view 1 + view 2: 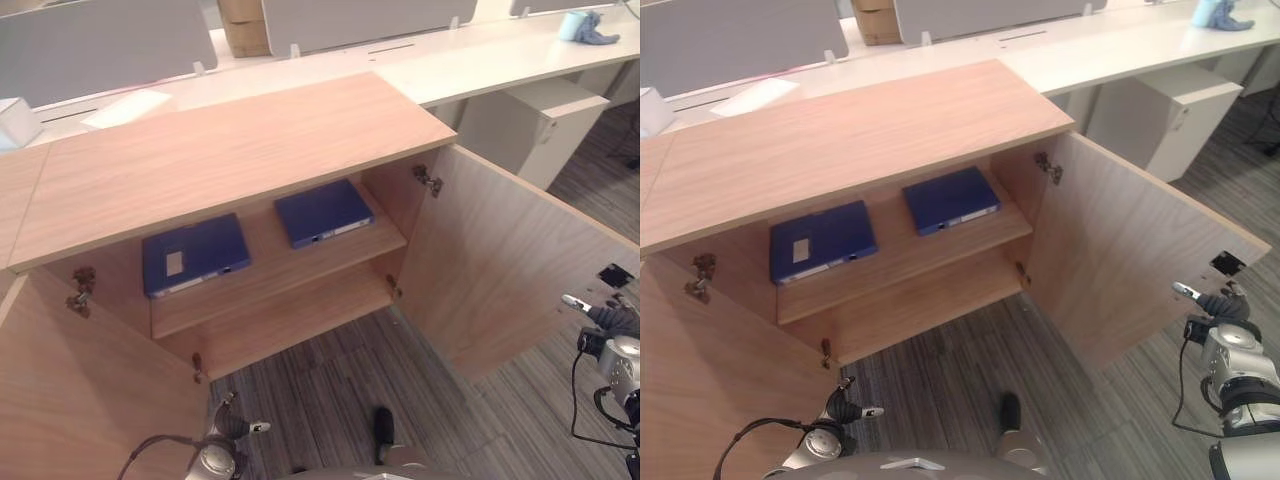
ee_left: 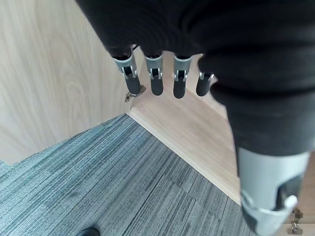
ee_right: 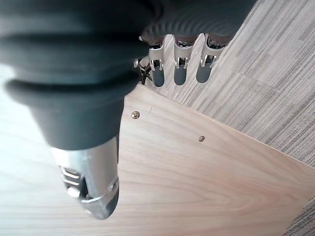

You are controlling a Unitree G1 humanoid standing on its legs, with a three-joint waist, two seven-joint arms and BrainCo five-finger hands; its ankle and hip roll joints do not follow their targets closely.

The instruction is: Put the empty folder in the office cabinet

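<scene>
the left hand [image 2: 162, 78] is seen with its fingers [image 2: 157, 81] held straight and relaxed, nothing gripped between them, the thumb [image 2: 268, 196] apart at the side; beyond those fingertips a lower corner of the cabinet floor [image 2: 197, 132] and a small metal hinge [image 2: 134, 93] on the left door [image 1: 70, 390] are shown above grey striped carpet [image 2: 98, 187]. the right hand [image 3: 179, 64] is likewise seen loose and extended, its fingers [image 3: 180, 69] closed on nothing, the tips hanging just past the outer edge of the opened right door [image 1: 1130, 250], whose pale inner panel carries two small screws [image 3: 134, 115] close to the thumb [image 3: 93, 182]. in the head views the left hand [image 1: 235, 430] is placed low over the carpet in front of the cabinet [image 1: 220, 150], and the right hand [image 1: 1210, 305] is placed beside the far edge of the right door. well ahead of both hands, two blue folders are seen lying flat on the upper shelf [image 1: 300, 275] inside the open cabinet: the left folder [image 1: 193, 254], bearing a pale label, further toward the left hand's side, and the right folder [image 1: 322, 212] nearer the right door's hinge [image 1: 428, 180]; the two are kept apart by a strip of bare shelf. neither folder is touched by a hand. behind the cabinet, white desks [image 1: 480, 50] with grey dividers [image 1: 100, 40] are visible, and a blue cloth [image 1: 590, 28] is left on the far desk.
</scene>
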